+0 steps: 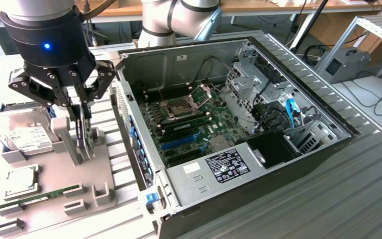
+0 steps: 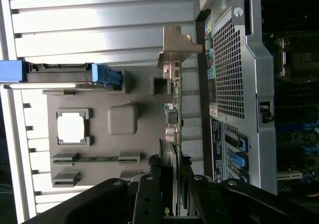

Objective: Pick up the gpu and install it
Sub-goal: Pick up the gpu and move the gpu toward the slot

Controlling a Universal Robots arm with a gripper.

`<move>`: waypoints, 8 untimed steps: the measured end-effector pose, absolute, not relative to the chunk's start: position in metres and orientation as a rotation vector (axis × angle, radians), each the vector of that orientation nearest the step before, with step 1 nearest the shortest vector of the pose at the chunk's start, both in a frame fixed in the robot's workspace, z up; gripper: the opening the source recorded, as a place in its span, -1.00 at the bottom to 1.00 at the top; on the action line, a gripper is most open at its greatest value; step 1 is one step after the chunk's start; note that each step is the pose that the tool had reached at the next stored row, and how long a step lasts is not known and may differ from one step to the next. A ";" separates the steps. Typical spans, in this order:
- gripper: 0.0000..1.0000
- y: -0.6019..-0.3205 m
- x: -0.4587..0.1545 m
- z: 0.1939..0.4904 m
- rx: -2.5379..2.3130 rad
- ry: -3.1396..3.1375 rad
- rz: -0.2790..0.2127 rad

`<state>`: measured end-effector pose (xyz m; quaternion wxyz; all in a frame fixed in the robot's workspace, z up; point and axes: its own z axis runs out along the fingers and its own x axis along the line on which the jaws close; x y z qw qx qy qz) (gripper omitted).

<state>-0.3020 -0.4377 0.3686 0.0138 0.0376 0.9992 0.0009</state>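
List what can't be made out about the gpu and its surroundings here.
1. Fan face of the gpu: the card is edge-on in both the exterior and wrist views, and the gripper covers its top in the exterior view.
2. Its bottom edge: sunk in the grey holder, exterior view.
3. Print on the hard drive label and power supply label: too small, exterior view.

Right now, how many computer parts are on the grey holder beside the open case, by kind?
hard drive: 1
CPU: 1
memory stick: 1
gpu: 1
Total: 4
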 end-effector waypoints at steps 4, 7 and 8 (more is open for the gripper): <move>-0.48 -0.438 -0.302 0.370 0.117 3.112 0.003; -0.48 -0.438 -0.302 0.371 0.117 3.112 0.003; -0.48 -0.438 -0.302 0.372 0.117 3.112 0.003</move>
